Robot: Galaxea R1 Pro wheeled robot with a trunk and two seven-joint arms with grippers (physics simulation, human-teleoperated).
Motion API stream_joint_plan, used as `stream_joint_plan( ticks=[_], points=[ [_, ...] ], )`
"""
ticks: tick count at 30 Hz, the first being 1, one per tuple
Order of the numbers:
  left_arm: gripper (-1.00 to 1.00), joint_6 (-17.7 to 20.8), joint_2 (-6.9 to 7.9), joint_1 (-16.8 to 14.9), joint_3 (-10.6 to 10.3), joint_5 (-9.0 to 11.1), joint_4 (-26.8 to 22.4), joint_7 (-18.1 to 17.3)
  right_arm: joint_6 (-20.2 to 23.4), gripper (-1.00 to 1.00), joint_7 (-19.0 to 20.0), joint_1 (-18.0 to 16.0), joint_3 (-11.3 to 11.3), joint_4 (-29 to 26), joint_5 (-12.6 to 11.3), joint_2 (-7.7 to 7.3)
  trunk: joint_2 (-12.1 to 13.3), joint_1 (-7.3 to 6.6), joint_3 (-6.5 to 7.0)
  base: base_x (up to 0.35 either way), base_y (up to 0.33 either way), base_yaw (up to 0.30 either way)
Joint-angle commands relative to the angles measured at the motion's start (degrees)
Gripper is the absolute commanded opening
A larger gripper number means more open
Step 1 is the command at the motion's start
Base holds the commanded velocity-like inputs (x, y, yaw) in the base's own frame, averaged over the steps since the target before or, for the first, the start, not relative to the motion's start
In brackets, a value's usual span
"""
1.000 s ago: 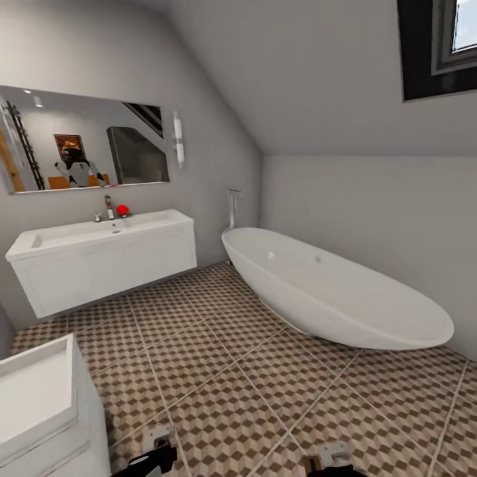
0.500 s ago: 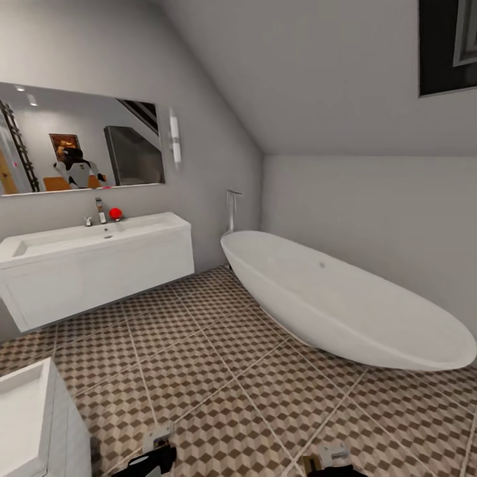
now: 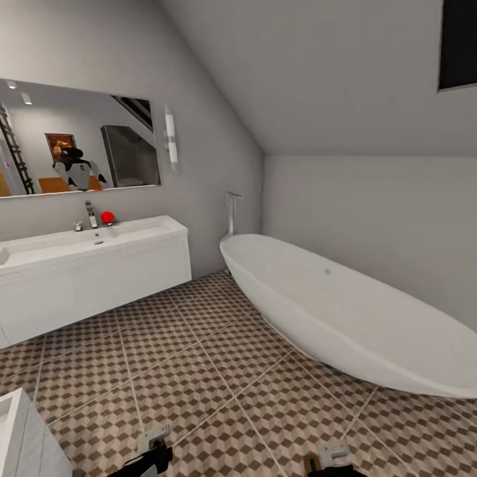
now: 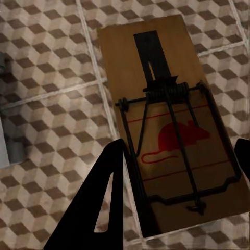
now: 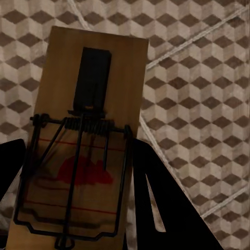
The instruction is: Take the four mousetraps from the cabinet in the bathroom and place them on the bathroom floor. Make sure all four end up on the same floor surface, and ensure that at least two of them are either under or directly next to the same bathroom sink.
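Hands both loaded: left hand [image 4: 177, 182] clamps a mousetrap [image 4: 166, 125], right hand [image 5: 73, 192] clamps another trap [image 5: 86, 140], both above the floor [image 3: 199, 371]. Drive to the sink [image 3: 86, 265], lower flat, release beside it.

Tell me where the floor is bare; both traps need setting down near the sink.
Bare tiled floor runs between the sink unit and the bathtub, including right in front of the sink. It narrows toward the far corner, and the white unit crowds the near left.
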Motion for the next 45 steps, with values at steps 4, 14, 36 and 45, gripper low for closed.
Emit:
stream_joint_plan(
  ticks=[4, 14, 36, 45],
  points=[
    [-1.00, -0.14, 0.35, -0.03, -0.51, 0.57, -0.02, 0.32, 0.13, -1.00, -0.17, -0.07, 0.11, 0.09, 0.30, 0.02, -0.03, 0.03, -0.06, 0.318, 0.000, 0.000],
    [-1.00, -0.16, 0.42, -0.03, -0.51, 0.63, -0.02, 0.32, 0.20, -1.00, -0.17, -0.07, 0.11, 0.09, 0.27, 0.02, -0.03, 0.03, -0.06, 0.318, 0.000, 0.000],
    [-1.00, -0.16, 0.43, -0.03, -0.51, 0.63, -0.02, 0.32, 0.15, -1.00, -0.17, -0.07, 0.02, 0.09, 0.22, 0.02, -0.03, 0.03, -0.06, 0.318, 0.000, 0.000],
    [-1.00, -0.16, 0.43, -0.03, -0.51, 0.63, -0.02, 0.32, 0.12, -1.00, -0.10, -0.07, 0.02, 0.09, 0.23, -0.04, -0.03, 0.03, -0.06, 0.318, 0.000, 0.026]
  ],
)
